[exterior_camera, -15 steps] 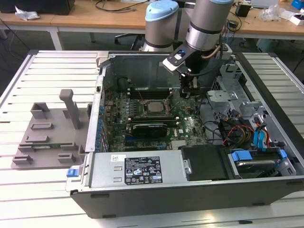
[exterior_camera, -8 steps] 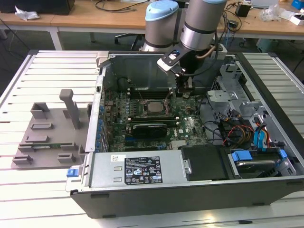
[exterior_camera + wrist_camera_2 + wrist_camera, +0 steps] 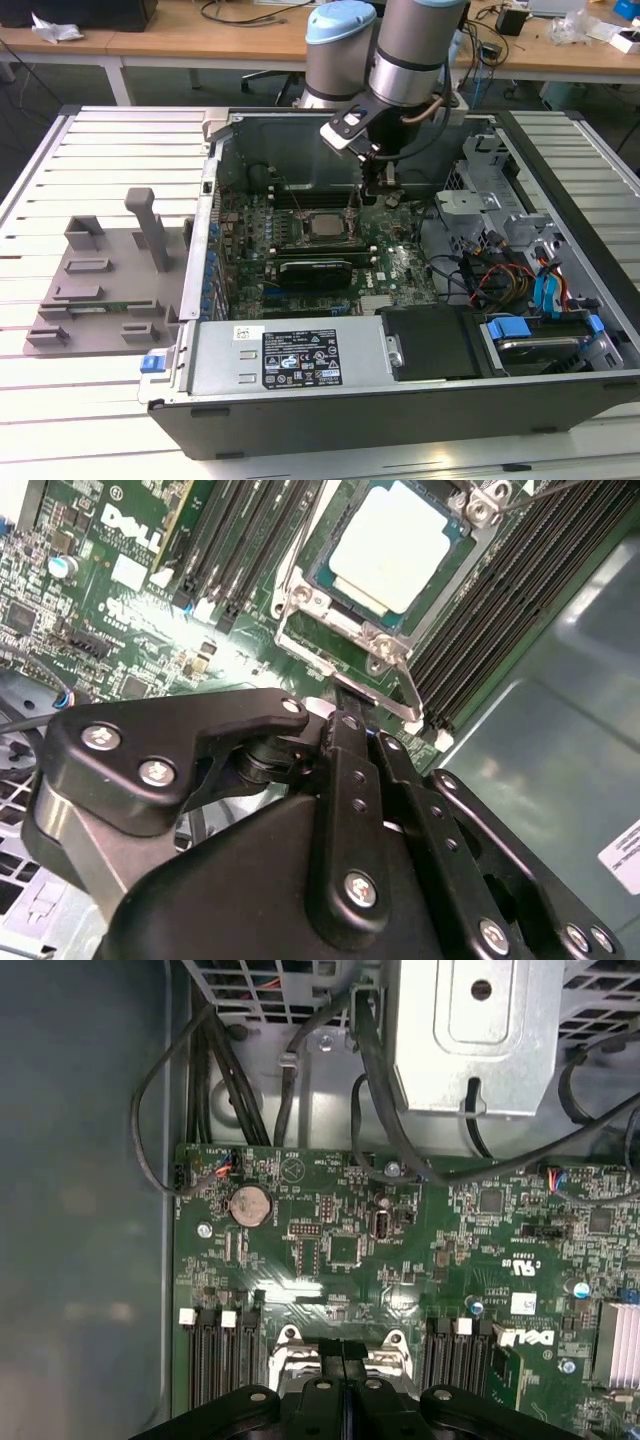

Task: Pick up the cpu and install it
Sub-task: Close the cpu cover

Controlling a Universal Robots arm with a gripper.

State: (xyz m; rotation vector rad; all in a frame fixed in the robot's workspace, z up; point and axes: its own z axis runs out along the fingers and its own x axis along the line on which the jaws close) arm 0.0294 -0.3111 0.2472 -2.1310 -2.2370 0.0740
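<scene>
One flat square silver cpu (image 3: 390,545), green motherboard (image 3: 120,610)

A: Where does the cpu (image 3: 322,226) sit?
B: In the socket (image 3: 298,598), inside the case (image 3: 300,150); card (image 3: 315,270) just near of it.
A: And the fixture (image 3: 100,290)?
B: Outside the case, on the table (image 3: 100,150), at the exterior view's left.

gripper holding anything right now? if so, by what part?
Nothing. The gripper is shut and empty; the cpu lies in the socket, apart from it.

Arm (image 3: 415,50) steeply downward — tool (image 3: 345,1352) closed
</scene>
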